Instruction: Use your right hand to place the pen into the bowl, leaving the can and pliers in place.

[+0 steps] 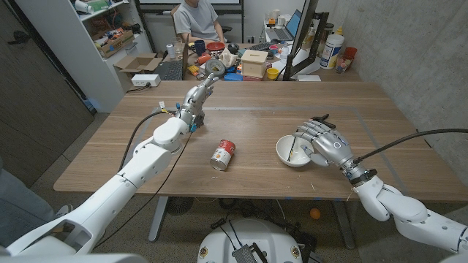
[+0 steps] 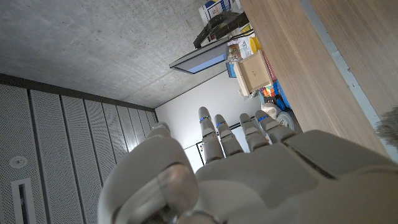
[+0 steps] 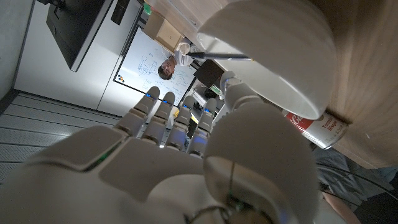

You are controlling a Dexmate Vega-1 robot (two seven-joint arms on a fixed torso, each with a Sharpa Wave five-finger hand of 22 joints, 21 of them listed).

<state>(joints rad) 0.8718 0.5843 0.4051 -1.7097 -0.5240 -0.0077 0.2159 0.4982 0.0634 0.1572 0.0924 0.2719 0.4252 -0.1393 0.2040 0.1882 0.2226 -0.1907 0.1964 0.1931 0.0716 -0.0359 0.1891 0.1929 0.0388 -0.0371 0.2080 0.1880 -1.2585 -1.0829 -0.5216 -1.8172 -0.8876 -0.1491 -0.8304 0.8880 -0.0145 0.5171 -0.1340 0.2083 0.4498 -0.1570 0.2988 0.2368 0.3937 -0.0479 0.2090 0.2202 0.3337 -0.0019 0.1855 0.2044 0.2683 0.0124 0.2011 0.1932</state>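
The long brown wooden table [image 1: 248, 117] has a red and white tin can [image 1: 223, 155] lying on its side near the middle. A round white bowl [image 1: 293, 152] sits to its right.

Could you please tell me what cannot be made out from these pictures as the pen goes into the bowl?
- Pliers: head view, mostly hidden behind the right hand; only dark tips show.
- Pen: head view, a thin line in the bowl; too small to tell its type.
- Can: right wrist view, partly covered by the bowl.
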